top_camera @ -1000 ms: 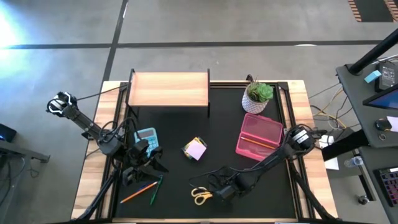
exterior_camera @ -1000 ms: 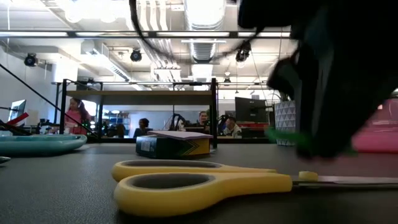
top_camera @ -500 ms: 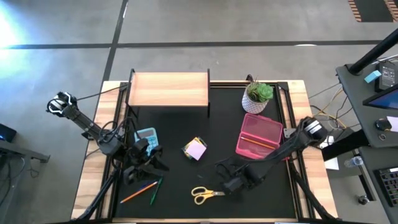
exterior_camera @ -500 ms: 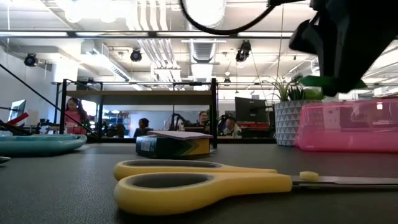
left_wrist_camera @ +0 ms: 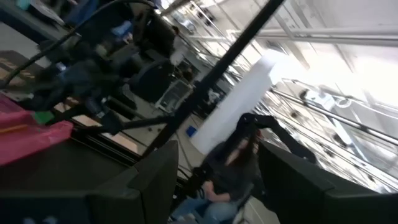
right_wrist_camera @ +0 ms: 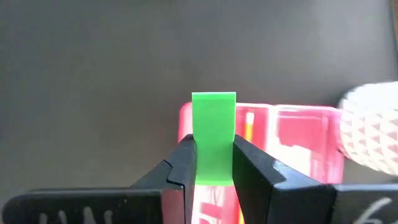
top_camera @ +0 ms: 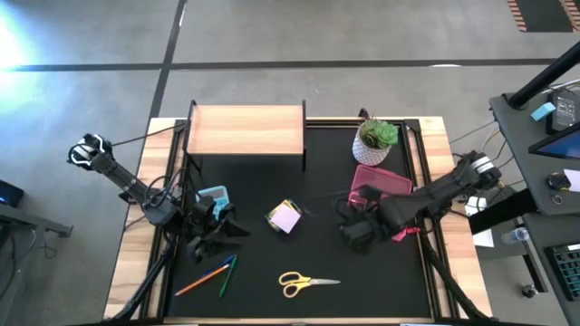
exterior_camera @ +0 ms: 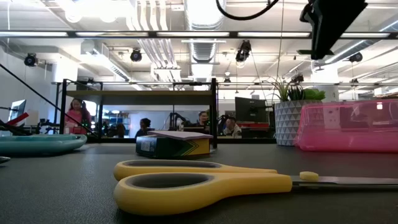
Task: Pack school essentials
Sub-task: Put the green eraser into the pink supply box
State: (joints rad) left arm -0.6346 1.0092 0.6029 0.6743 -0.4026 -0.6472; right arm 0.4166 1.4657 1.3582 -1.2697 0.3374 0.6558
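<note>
A small green eraser (right_wrist_camera: 213,124) sits in my right gripper (right_wrist_camera: 213,146), which hangs in the air over the near left end of the pink case (top_camera: 385,183). An orange pencil (right_wrist_camera: 249,124) lies in that case. The yellow-handled scissors (top_camera: 304,282) lie flat near the front edge. The sticky-note block (top_camera: 285,217) rests mid-table. Orange, blue and green pens (top_camera: 213,273) lie at the front left. Above them my left gripper (left_wrist_camera: 214,186) stands open on nothing, pointing slightly upward. My right gripper pinches the green eraser by its two opposite sides (right_wrist_camera: 213,163) between the two fingers. The eraser's free end (right_wrist_camera: 213,102) sticks out past the fingertips. The fingers point steeply down, and the eraser is lifted clear above the table and the case.
A potted green plant (top_camera: 376,138) stands behind the pink case. A wooden shelf (top_camera: 245,131) is at the far edge. A light-blue calculator (top_camera: 214,195) lies by the left arm. Bare black mat lies between block and scissors. A person (left_wrist_camera: 230,163) sits beyond the table.
My right gripper has risen from beside the scissors with the green eraser and gone toward the far right, over the pink case, tipping steeply downward. The eraser has been lifted clear of the table. The scissors have stayed where they were.
</note>
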